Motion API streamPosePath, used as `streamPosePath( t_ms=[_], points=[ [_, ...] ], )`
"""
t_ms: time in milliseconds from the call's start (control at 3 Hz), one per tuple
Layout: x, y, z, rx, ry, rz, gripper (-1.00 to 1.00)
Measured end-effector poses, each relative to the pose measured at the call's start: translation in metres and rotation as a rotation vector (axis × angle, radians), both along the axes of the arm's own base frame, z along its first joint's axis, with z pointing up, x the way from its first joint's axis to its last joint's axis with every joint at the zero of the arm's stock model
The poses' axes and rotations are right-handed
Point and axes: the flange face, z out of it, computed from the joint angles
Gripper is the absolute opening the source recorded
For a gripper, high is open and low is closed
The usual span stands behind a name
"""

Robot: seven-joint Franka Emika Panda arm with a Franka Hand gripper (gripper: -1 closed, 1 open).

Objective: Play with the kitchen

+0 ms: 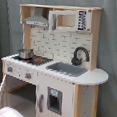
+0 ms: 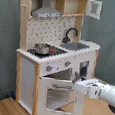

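Second exterior view: gripper (image 2: 79,86) sits at the top right corner of the kitchen's (image 2: 29,76) oven door (image 2: 56,92), which is tilted ajar; can't tell if it's gripping or open. First exterior view shows only a white bit of arm (image 1: 9,113) low down, below the oven opening. Pot (image 2: 42,48) on hob, above the gripper. Bare wooden floor (image 2: 8,107) clear in front.

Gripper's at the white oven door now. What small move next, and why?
Probably ease the white oven door a little further open. In the second exterior view the gripper sits at the door's upper right corner, and the door already stands ajar from the white and light-wood toy kitchen.
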Motion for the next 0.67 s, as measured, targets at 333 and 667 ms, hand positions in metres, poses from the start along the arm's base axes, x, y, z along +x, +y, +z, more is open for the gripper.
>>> streamPosePath(
  t_ms=[333, 667],
  points=[
    [0.005, 0.012, -0.010, 0.075, -0.002, 0.009, 1.00],
    [0.008, 0.018, -0.020, 0.143, -0.003, 0.010, 1.00]
  ],
)
